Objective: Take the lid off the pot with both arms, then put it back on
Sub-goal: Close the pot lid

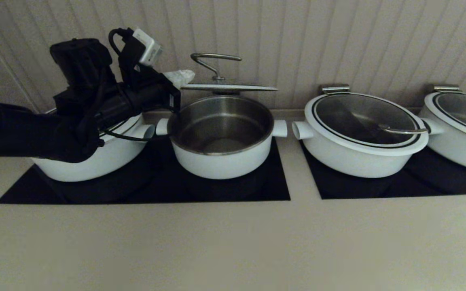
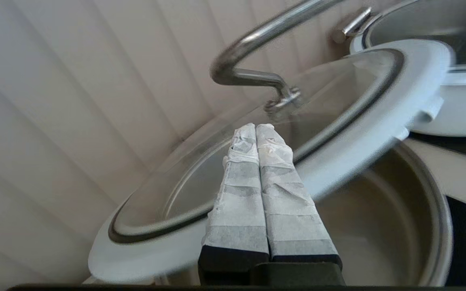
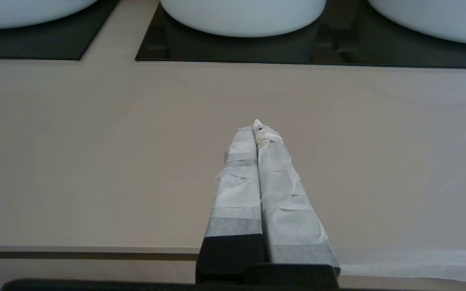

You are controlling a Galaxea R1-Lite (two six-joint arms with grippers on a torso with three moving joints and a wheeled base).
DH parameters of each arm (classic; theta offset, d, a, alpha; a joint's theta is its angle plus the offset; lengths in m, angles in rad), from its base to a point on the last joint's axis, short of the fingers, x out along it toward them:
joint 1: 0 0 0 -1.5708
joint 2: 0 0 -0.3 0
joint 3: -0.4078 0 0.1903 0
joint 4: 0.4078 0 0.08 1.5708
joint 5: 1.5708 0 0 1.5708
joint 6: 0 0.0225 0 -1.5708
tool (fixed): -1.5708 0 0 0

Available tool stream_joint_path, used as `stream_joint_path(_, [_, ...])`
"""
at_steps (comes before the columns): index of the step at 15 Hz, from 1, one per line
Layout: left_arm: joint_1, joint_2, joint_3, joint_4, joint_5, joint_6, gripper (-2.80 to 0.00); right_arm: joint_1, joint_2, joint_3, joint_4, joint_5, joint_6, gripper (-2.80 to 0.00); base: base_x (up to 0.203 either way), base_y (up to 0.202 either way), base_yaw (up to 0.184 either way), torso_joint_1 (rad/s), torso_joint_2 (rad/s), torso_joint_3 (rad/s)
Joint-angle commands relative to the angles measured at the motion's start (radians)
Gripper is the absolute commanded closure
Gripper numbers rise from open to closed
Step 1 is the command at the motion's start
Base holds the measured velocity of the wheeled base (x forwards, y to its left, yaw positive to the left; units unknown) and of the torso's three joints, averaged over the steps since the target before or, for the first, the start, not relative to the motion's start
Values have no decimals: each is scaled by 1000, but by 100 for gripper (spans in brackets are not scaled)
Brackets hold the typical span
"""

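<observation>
The lid hangs level a little above the open pot, its steel handle upright. My left gripper is at the lid's left edge. In the left wrist view its fingers are pressed together and lie across the white rim of the lid and onto the glass, over the pot. No part of the lid shows between them, and what bears the lid is hidden. My right gripper is shut and empty over the bare counter, out of the head view.
A white pot sits behind my left arm. A lidded white pot and another stand to the right. Black cooktops lie under the pots. A ribbed wall rises close behind.
</observation>
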Motion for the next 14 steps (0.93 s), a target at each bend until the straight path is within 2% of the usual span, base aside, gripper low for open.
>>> stream_joint_path(1, [0, 19, -5, -5, -2, 2, 0, 0, 0, 0, 0, 0, 0, 0, 0, 0, 0, 0, 0, 0])
stream_joint_path(14, [0, 5, 78, -8, -2, 18, 0, 0, 1, 0, 0, 0, 0, 0, 0, 0, 0, 0, 0, 0])
